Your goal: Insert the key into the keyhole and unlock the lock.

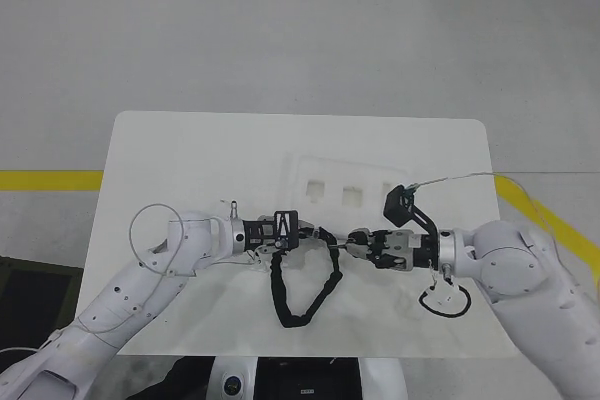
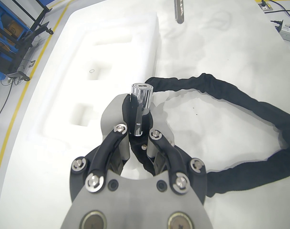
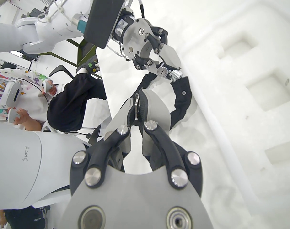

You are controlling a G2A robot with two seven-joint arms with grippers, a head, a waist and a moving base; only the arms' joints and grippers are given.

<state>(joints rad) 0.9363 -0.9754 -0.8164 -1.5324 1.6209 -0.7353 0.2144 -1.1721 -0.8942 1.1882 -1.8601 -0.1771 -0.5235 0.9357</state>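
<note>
My left gripper (image 2: 138,110) is clamped on the shiny silver lock (image 2: 142,97), and its black cloth chain (image 1: 302,298) loops toward 6 o'clock. My right gripper (image 3: 136,101) pinches the key (image 3: 135,107) at 3 o'clock of the lock, not touching. The left wrist view shows the thin keyhole (image 2: 142,86), too small to tell from the top. At 12 o'clock sits a foam tray (image 1: 365,163) with three square holes.
</note>
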